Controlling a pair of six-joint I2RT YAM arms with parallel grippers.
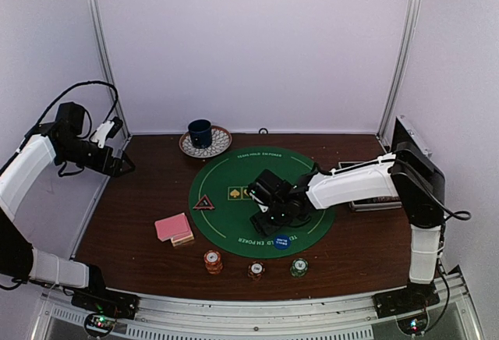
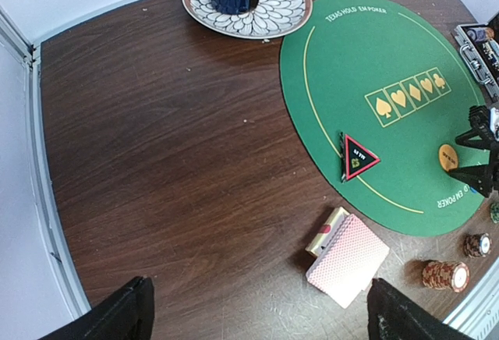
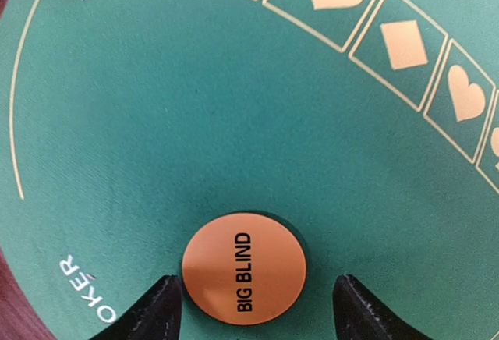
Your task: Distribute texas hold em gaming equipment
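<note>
Right end effector (image 3: 257,284) astride smooth round orange button (image 3: 244,268) on green felt (image 3: 140,122)

White shells and black joints are seen on the left arm (image 1: 23,172) and right arm (image 1: 351,185); a black cable (image 1: 78,86) is looped behind the left claw (image 1: 123,166).

Bright diffuse light casts soft shadows and faint sheen on the table (image 2: 156,168); wrist-view edges bow.
</note>
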